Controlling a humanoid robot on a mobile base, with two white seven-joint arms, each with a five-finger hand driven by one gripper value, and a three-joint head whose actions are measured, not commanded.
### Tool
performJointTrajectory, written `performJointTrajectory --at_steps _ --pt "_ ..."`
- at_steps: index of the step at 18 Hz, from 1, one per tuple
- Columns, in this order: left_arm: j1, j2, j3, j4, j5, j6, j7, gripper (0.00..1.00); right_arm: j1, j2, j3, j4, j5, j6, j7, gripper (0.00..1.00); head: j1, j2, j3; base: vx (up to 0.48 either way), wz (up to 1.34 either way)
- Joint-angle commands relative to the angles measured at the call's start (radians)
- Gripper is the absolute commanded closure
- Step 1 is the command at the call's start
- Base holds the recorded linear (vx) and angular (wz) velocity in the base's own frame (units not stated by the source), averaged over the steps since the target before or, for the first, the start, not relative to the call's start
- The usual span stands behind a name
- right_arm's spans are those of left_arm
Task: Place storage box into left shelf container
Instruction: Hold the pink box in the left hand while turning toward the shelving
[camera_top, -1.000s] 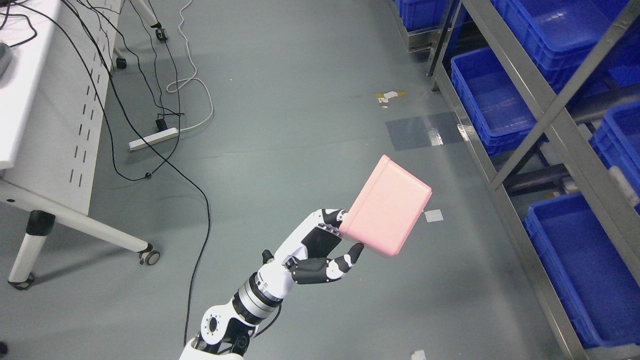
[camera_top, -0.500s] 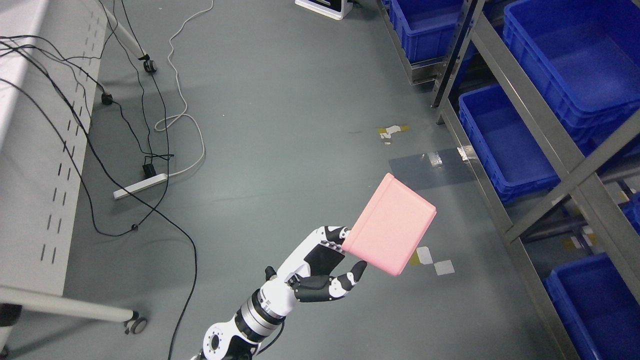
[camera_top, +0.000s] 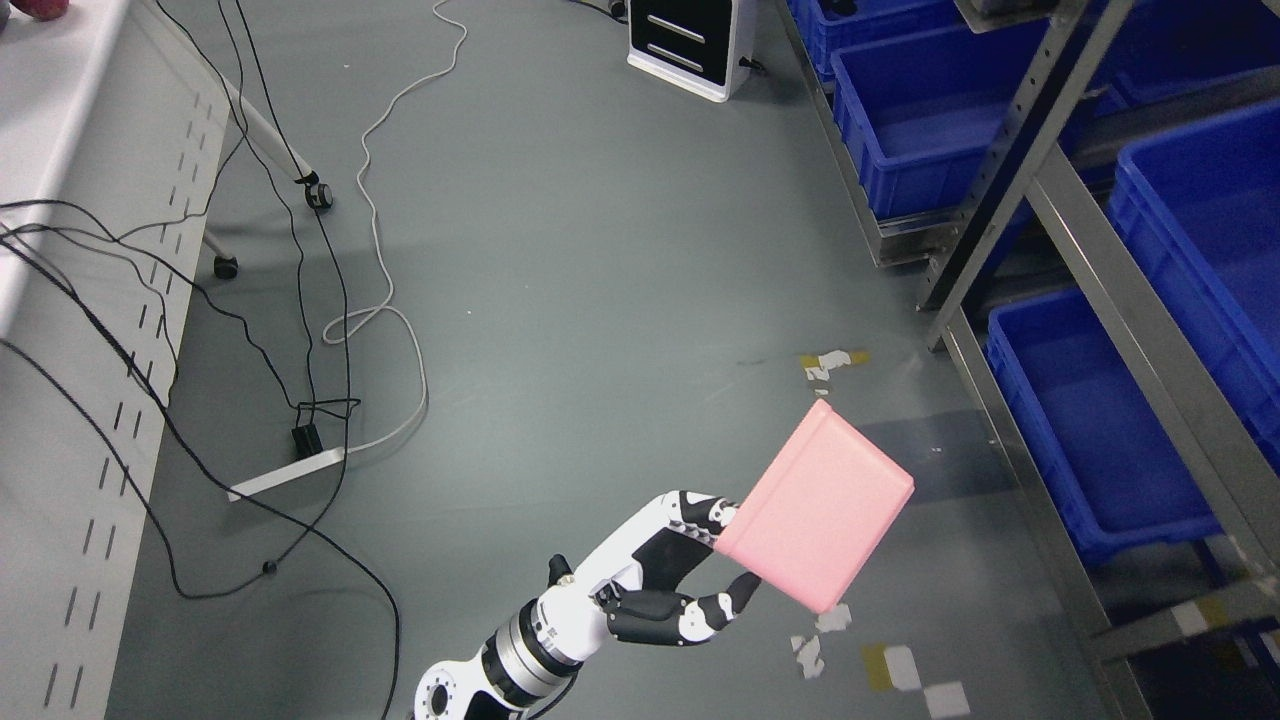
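**Head view: pink box held over the floor beside the shelf**

Head view shows my left hand (camera_top: 668, 578), white and black with jointed fingers, reaching up from the bottom edge left of the middle. My fingers (camera_top: 700, 512) are curled over the near edge of the pink, rounded-corner plastic storage box (camera_top: 815, 505), and my thumb presses it from below, so the box is gripped at its lower left side. It hangs tilted in the air above the grey floor (camera_top: 600, 250), its flat face turned toward the camera.

To the right stands the grey metal shelf frame (camera_top: 1010, 150) holding blue plastic containers; the blue container on the low level (camera_top: 1090, 440) lies just beyond the box's right corner, apart from it. Further blue bins (camera_top: 900, 110) sit higher in the picture.

At the left are a white perforated table (camera_top: 70, 330), black cables (camera_top: 200, 300) and a white power strip (camera_top: 285, 474) on the floor. Tape scraps (camera_top: 830, 365) mark the floor near the box.
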Motion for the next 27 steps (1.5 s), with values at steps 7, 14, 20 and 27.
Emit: performJointTrajectory --at_steps 7,14,20,27 --pt "0.057 0.017 -0.015 0.008 -0.006 0.011 -0.021 0.97 0.009 -0.017 -0.005 -0.018 0.002 0.001 0.0 0.0 0.0 0.0 0.0 0.509 0.23" --pt "0.092 0.037 -0.022 0.016 -0.007 0.013 -0.059 0.97 0.009 -0.017 -0.005 -0.018 0.002 0.001 0.0 0.0 0.0 0.0 0.0 0.54 -0.37" --pt "0.163 0.11 -0.021 0.024 -0.007 0.011 -0.159 0.97 0.009 -0.017 -0.005 -0.018 0.002 0.001 0.0 0.0 0.0 0.0 0.0 0.384 -1.14" --pt "0.06 0.288 0.213 0.022 -0.065 -0.068 -0.267 0.96 0.009 -0.017 -0.005 -0.018 0.002 0.001 0.0 0.0 0.0 0.0 0.0 0.252 -1.26"
